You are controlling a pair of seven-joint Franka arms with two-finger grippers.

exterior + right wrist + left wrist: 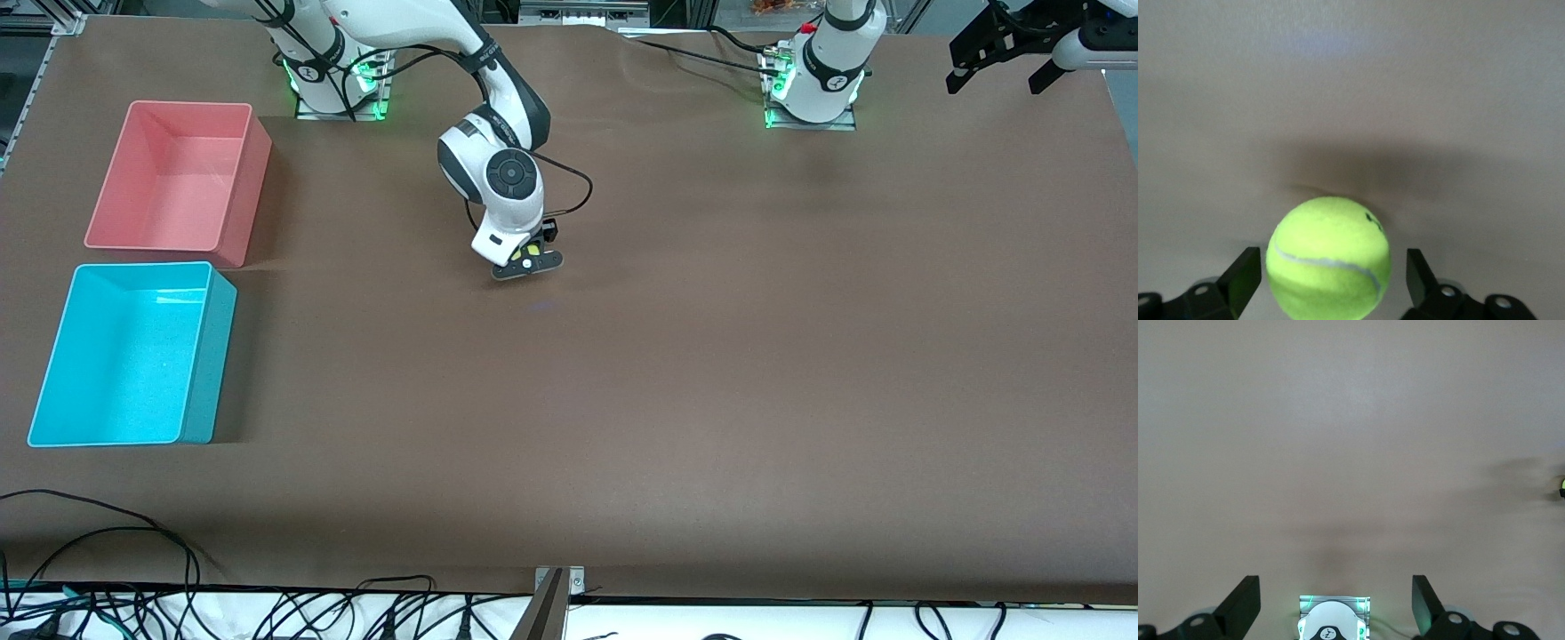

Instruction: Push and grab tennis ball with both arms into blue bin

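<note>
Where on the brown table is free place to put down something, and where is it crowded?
The brown table is bare between the cyan-blue plastic bin and the left arm's end. Crowded: the right arm's end, where the pink plastic bin sits beside the blue one, and mid-table, where the right gripper is around the yellow-green tennis ball.

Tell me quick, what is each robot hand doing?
Left gripper: open, holding nothing, up by its end of the table.
Right gripper: shut on the tennis ball.
</note>
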